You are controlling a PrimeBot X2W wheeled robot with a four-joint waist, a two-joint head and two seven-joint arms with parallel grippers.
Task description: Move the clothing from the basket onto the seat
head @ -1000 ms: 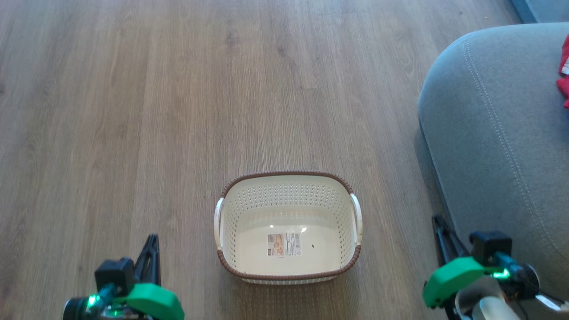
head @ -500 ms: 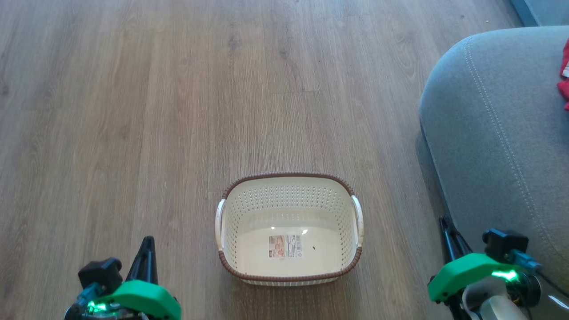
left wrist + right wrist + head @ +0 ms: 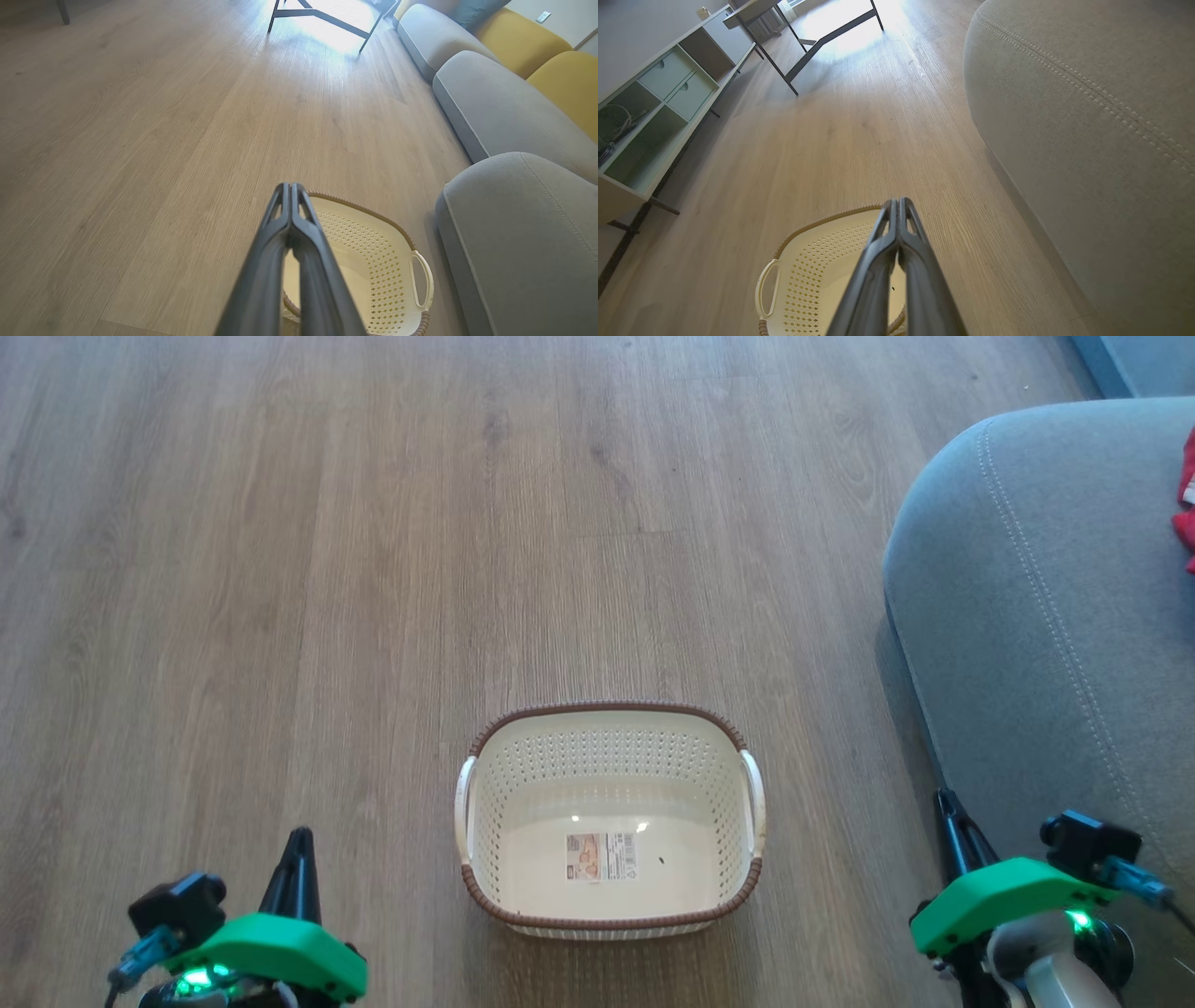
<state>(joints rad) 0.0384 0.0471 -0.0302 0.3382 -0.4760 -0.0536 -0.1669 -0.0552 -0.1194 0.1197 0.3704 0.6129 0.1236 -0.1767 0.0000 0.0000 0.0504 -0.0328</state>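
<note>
Inspection of the head view, lower centre: located a small cream-white perforated plastic basket [image 3: 607, 756] with brown woven-look rim, upright on the pale brown wood-plank floor [image 3: 373, 569]. Found its bottom bare apart from a white sticker label [image 3: 600, 856] lying flat; noted two white side handles [image 3: 464, 798], one at each short end. Recorded along the right edge of the same view a large grey fabric-upholstered seat [image 3: 1046, 616] with rounded corner and lines of light stitching, near the basket yet apart from it, a strip of floor between. Sighted at the upper right edge, resting on that seat and cut by the frame, bright red fabric clothing [image 3: 1187, 523] with a sliver of white; unable to count the pieces. Checked the left gripper [image 3: 299, 835] at lower left: long dark fingers pressed together to a single point, clenched on nothing, well clear of the basket's handle on the frame's left, green housing [image 3: 271, 952] behind. Confirmed in the left wrist view: same fingers closed tip to tip, crossing in front of the basket's left part in that picture, yellow cushions [image 3: 518, 39] far off at upper right. Checked the right gripper [image 3: 948, 800] at lower right: fingers likewise closed on nothing, tip against the foot of the seat in the picture; unable to tell contact. Confirmed in the right wrist view: closed fingers crossing in front of the basket's right part, pale open shelving unit [image 3: 668, 84] at upper left.
</note>
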